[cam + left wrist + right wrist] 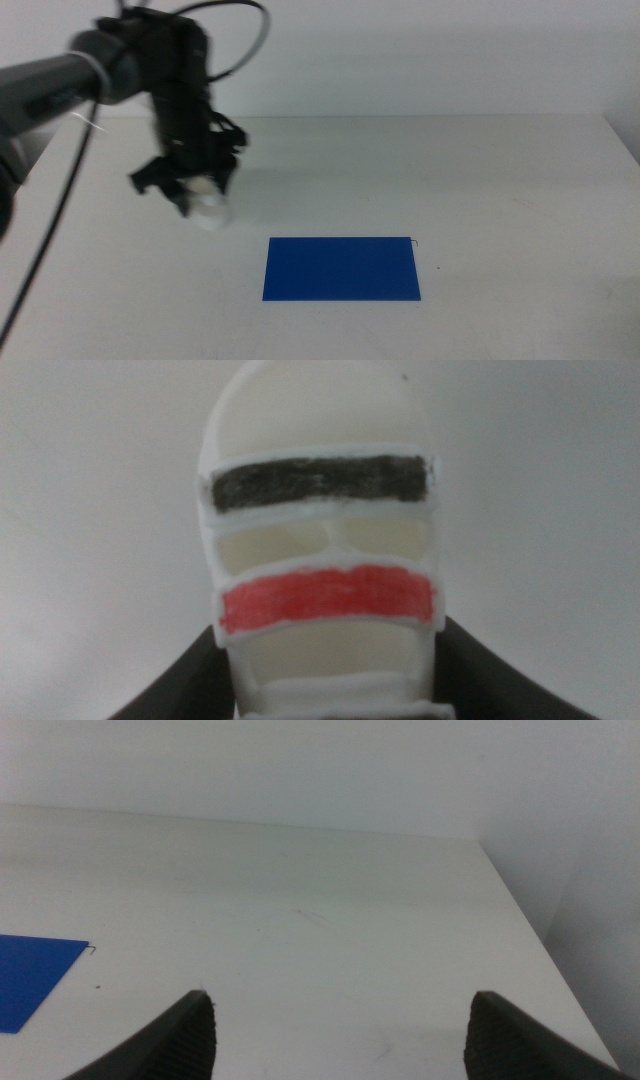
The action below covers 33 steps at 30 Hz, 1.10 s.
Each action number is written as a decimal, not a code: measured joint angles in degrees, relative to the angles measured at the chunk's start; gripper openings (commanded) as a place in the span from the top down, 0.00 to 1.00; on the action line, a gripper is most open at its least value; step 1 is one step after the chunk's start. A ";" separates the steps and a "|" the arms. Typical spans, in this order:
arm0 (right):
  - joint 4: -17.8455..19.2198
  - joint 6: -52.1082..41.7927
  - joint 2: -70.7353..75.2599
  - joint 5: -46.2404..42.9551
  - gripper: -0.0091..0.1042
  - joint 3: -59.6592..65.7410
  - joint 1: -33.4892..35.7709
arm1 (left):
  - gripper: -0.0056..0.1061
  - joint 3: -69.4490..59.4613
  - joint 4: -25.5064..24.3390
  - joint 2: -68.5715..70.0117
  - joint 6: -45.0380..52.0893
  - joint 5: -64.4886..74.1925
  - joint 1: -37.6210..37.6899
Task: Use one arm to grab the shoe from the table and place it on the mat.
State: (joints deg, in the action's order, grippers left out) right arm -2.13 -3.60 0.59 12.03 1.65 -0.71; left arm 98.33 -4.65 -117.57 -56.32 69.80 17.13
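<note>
The left gripper [196, 192] is clamped on the white sneaker [322, 550], apparently just above the table [500, 180], left of the blue mat [342, 268]. Next comes carrying it rightward over the mat. The right gripper [340, 1020] waits with its jaws spread.

Bare white table [500, 180] lies open between the left arm [170, 90] and the blue mat [342, 268], with nothing standing on the mat or along the stretch between them. The left gripper [190, 190], closed around the shoe [208, 208], is the only bulk over that side. The right gripper [340, 1030], jaws apart, faces unobstructed tabletop beside the mat's edge.
</note>
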 measured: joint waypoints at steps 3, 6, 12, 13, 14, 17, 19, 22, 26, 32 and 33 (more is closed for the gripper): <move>0.00 0.00 0.00 0.00 0.35 0.00 0.00 | 0.96 0.00 0.00 0.00 -2.92 -0.39 4.42; 0.00 0.00 0.00 0.00 0.35 0.00 0.00 | 0.96 0.00 0.00 0.00 -5.61 -2.78 8.46; 0.00 0.00 0.00 0.00 0.35 0.00 0.00 | 0.96 0.14 0.05 -1.20 -12.02 -5.86 15.71; 0.00 0.00 0.00 0.00 0.35 0.00 0.00 | 0.96 0.55 0.05 -1.74 -12.90 -6.16 16.77; 0.00 0.00 0.00 0.00 0.35 0.00 0.00 | 0.96 1.19 0.05 -2.45 -13.69 -6.47 17.75; 0.00 0.00 0.00 0.00 0.35 0.00 0.00 | 0.96 3.58 0.05 -4.38 -15.50 -6.82 20.05; 0.00 0.00 0.00 0.00 0.35 0.00 0.00 | 0.96 5.30 0.05 -5.49 -16.48 -6.88 21.35; 0.00 0.00 0.00 0.00 0.35 0.00 0.00 | 0.96 7.53 0.10 -6.87 -17.44 -6.88 22.54; 0.00 0.00 0.00 0.00 0.35 0.00 0.00 | 0.96 8.03 0.10 -7.77 -17.83 -6.69 23.07; 0.00 0.00 0.00 0.00 0.35 0.00 0.00 | 0.96 8.03 0.03 -8.09 -17.72 -5.79 23.07; 0.00 0.00 0.00 0.00 0.35 0.00 0.00 | 0.96 8.08 -0.01 -8.13 -17.72 -5.58 23.07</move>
State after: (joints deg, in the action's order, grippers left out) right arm -2.13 -3.60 0.59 12.03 1.65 -0.71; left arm 106.41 -4.66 -125.70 -74.04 64.22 40.19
